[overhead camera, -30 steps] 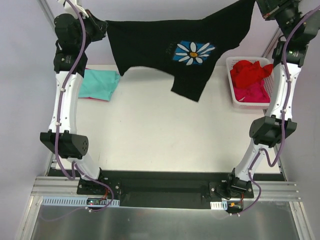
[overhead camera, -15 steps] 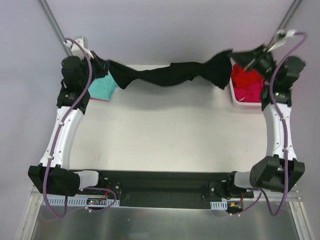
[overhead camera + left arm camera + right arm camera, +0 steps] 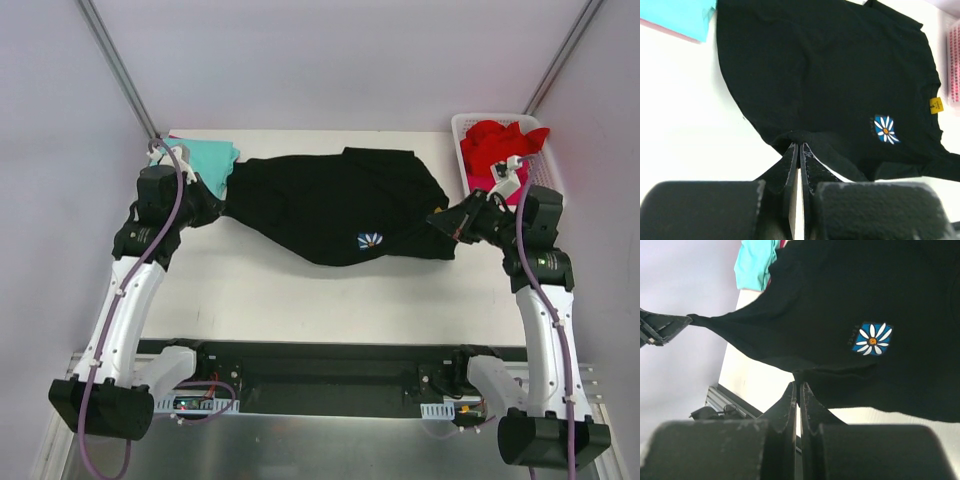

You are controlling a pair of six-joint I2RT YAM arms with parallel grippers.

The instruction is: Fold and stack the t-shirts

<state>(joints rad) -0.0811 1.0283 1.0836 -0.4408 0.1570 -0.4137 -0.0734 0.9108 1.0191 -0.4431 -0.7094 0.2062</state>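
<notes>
We see the large black cloth t-shirt (image 3: 335, 205) spread above the far middle of the white table (image 3: 330, 300), with its small white-and-blue flower print (image 3: 370, 240) facing up towards 5 o'clock. It hangs between the two raised claws, though we cannot tell whether any edge touches the table. At its 9 o'clock corner the left claw (image 3: 218, 210) is pressed together on a pinch of black cloth. At 3 o'clock the right claw (image 3: 447, 222) pinches the opposite edge likewise. A teal folded t-shirt (image 3: 210, 155) lies at 10 o'clock, just beside it. At 2 o'clock a white slotted plastic basket (image 3: 458, 125) holds a red crumpled t-shirt (image 3: 505, 140) and a pink t-shirt (image 3: 480, 180).
</notes>
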